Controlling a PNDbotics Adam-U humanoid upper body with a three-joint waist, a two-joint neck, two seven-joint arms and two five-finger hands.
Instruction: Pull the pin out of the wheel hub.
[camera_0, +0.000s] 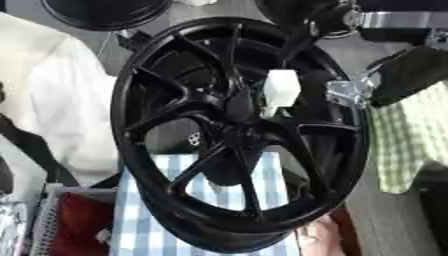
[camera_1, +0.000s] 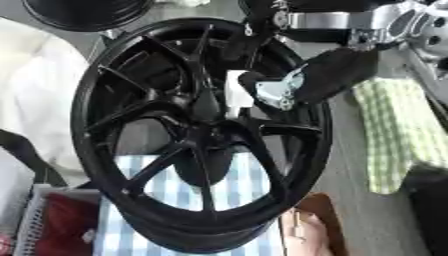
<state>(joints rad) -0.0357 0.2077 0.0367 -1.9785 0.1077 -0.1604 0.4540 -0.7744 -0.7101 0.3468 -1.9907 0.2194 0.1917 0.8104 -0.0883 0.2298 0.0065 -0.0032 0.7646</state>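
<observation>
Wheel hub (camera_0: 236, 135), a large black spoked rim, is filling the centre of the frame, lying flat. Its lower part is resting over a blue and white checked cloth (camera_0: 140, 225) at the bottom centre. Beneath everything, a grey table (camera_0: 394, 225) is showing at the lower right. A white fabric bundle (camera_0: 52, 110) is lying along the left edge, and a green checked cloth (camera_0: 407, 140) is hanging at the right edge. A red item in a white basket (camera_0: 44, 220) is sitting in the lower left corner. From the upper right, the right robot hand (camera_1: 297, 82), black with silver joints, is reaching in over the rim toward the middle of the spokes. Its fingers are close to a small white block-shaped pin (camera_0: 282, 89) just right of the hub's centre, not yet gripping it.
</observation>
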